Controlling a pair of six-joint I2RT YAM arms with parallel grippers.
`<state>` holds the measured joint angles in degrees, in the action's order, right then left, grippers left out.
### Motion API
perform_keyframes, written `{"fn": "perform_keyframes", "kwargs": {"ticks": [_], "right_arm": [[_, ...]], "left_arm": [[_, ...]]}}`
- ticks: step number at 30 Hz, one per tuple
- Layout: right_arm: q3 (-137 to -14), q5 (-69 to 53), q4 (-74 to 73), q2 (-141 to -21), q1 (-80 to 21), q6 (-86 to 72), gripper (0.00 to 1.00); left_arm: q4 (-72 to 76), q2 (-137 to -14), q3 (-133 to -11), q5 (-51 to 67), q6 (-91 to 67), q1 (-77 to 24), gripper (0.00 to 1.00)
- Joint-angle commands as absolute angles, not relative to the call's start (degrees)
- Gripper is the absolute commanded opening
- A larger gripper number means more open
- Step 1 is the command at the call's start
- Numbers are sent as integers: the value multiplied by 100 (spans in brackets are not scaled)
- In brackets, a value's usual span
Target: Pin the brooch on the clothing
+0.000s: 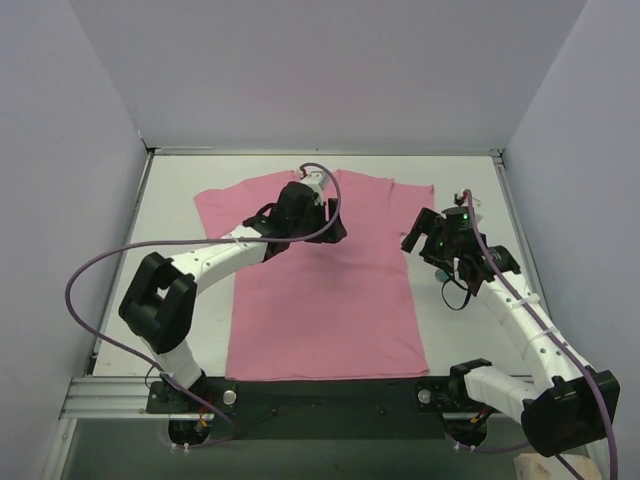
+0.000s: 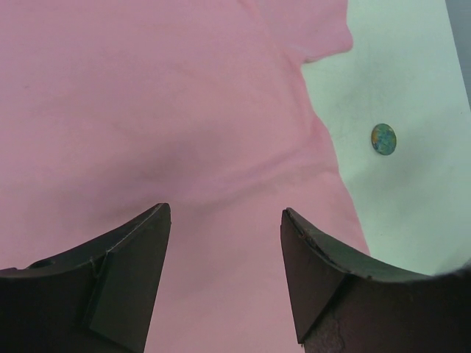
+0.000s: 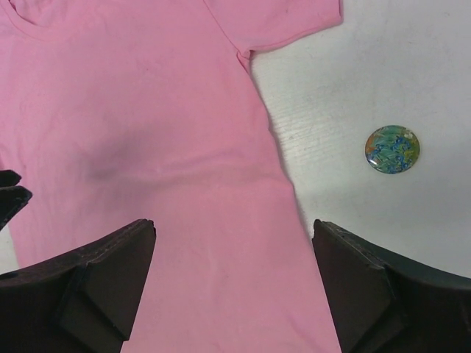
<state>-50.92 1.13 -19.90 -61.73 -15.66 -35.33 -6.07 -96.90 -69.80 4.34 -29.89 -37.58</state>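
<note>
**Brooch is waiting on the table, both grippers are standing empty**

The brooch (image 3: 392, 149) is lying flat on the white table (image 3: 412, 59), at the middle right of the right wrist view. It is near the side edge of the pink T-shirt (image 1: 330, 300) but is not touching it. The T-shirt is lying spread out in the middle of the overhead view.

The right gripper (image 3: 235, 224) is hovering over this shirt edge with its jaws wide apart and is holding nothing. The left gripper (image 2: 224, 213) is hanging over the chest of the shirt, also clearly open and empty.

The brooch is looking small, light, hard and glossy, so it is probably going to slip easily. Because it is lying so flat, the fingers are likely needing to close on its rim from two opposite sides. The pin at the back is not showing. The shirt is soft and thin, and is probably wrinkling and sliding when pushed.

No brand or writing is readable anywhere. The face of the brooch is showing only a mottled blue, green and orange pattern.
</note>
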Motion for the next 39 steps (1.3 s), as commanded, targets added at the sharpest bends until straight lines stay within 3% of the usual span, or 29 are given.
{"fn": "perform_keyframes", "kwargs": {"ticks": [1, 9, 17, 21, 22, 32, 39], "right_arm": [[-4922, 44, -2004, -6064, -1450, -3419, 93], [-4571, 53, -2118, -6152, -599, -3507, 98], [-4131, -886, -1732, -6442, 623, -3524, 96], [-3876, -1353, -1415, -6661, 1221, -3603, 93], [-3789, -1432, -1345, -6740, 1413, -3621, 92], [-3489, -1644, -405, -7373, 1793, -3955, 86], [-3480, -1793, -44, -7804, 1872, -4034, 72]], "left_arm": [[-88, -10001, -7470, 694, -3146, -4060, 71], [132, -10712, -8041, 1028, -3287, -4473, 71], [194, -11592, -8937, 1669, -3454, -4781, 68], [184, -12216, -9709, 2100, -3568, -4878, 63], [185, -12339, -9842, 2196, -3612, -4895, 58], [273, -13946, -11416, 3208, -4043, -5018, 36], [-377, -14905, -12708, 3322, -4052, -5142, 33]]}}
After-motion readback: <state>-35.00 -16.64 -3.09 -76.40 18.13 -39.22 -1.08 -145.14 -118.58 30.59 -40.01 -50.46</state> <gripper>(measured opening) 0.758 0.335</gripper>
